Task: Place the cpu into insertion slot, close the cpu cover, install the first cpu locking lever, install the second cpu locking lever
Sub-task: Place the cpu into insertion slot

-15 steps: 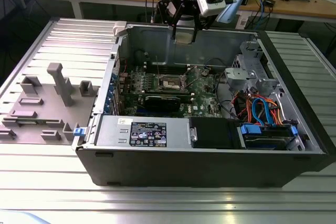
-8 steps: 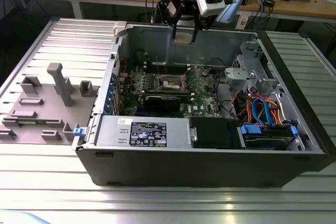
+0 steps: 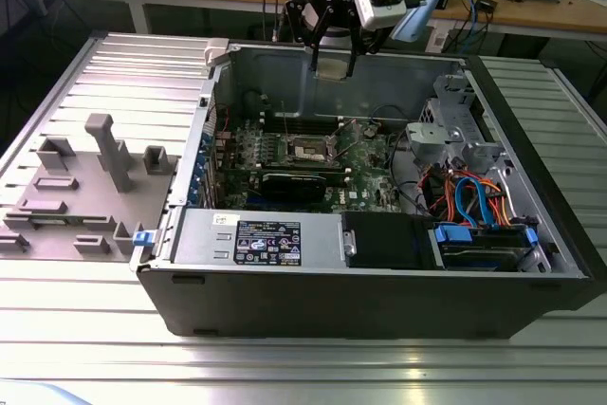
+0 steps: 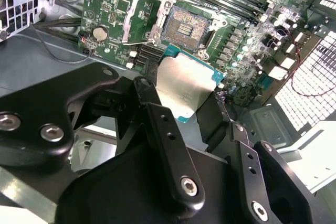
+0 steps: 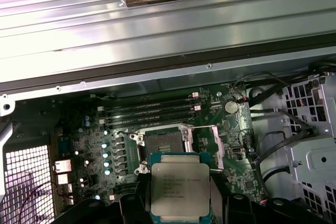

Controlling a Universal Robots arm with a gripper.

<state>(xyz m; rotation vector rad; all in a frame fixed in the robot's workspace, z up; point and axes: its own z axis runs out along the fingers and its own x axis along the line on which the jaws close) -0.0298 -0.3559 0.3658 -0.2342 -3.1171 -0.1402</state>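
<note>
At the exterior view's left we see a grey fixture tray (image 3: 85,187) lying on the ribbed table (image 3: 313,367), just beside the open computer case (image 3: 360,301). Moving right into the case, the green motherboard (image 3: 285,154) lies flat on its floor, and near the board's middle sits the insertion slot (image 3: 311,149), its dark contact field bare. In the second wrist view we find the cpu cover (image 4: 137,20) swung open beside the slot, not lying over it. Above the case's far wall hangs the gripper (image 3: 334,62), its jaws clenched on the cpu (image 4: 184,85). In both wrist views a black finger (image 4: 157,116) presses on each of two opposite edges of the chip. We see the cpu held in the air, apart from the slot and clear of the board. At the exterior view's right, orange and blue cables (image 3: 465,201) run through the drive bay
</note>
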